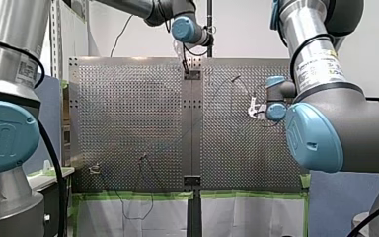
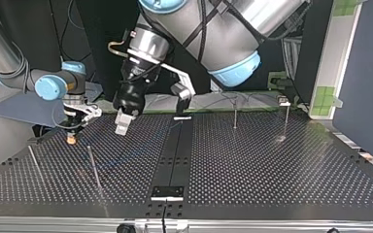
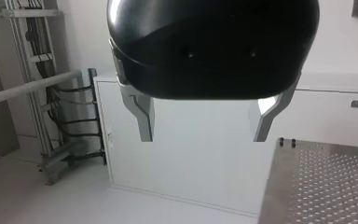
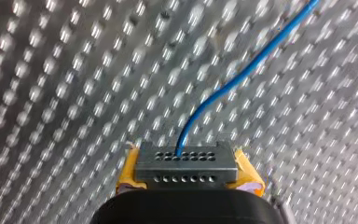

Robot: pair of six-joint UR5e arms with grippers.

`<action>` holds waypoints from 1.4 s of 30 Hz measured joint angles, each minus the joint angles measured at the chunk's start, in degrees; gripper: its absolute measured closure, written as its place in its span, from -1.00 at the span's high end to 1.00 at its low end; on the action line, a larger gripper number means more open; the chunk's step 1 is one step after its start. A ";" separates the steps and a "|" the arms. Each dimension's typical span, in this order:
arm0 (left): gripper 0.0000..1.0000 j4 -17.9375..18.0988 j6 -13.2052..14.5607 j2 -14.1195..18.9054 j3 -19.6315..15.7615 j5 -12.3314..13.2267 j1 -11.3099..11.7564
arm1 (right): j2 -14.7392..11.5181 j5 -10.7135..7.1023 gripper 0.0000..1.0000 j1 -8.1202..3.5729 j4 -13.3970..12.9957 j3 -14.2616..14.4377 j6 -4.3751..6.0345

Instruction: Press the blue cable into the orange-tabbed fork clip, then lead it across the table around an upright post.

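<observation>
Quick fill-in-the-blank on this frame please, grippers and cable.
1. My left gripper is ___, with nothing between its fingers.
2. The cable running ahead from my right gripper is ___ in colour.
3. My right gripper's pads are ___.
Missing words: open; blue; yellow.

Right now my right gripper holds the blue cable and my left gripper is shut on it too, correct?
No. The left wrist view shows my left gripper open and empty, nothing between its fingers. My right gripper does hold the blue cable.
</observation>
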 joint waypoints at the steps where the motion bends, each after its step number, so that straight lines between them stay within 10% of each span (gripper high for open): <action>1: 0.98 0.42 -0.23 -0.31 -0.43 0.34 0.04 | 0.06 0.38 -1.00 -0.17 -0.34 0.41 0.18; 23: 0.98 11.37 -2.34 -3.95 -11.37 2.22 -0.48 | 9.66 7.89 -1.00 -1.44 -10.24 7.10 0.64; 42: 0.98 20.78 -5.80 -3.98 -20.75 0.93 -0.14 | 19.26 8.16 -1.00 -5.84 -17.73 5.81 0.87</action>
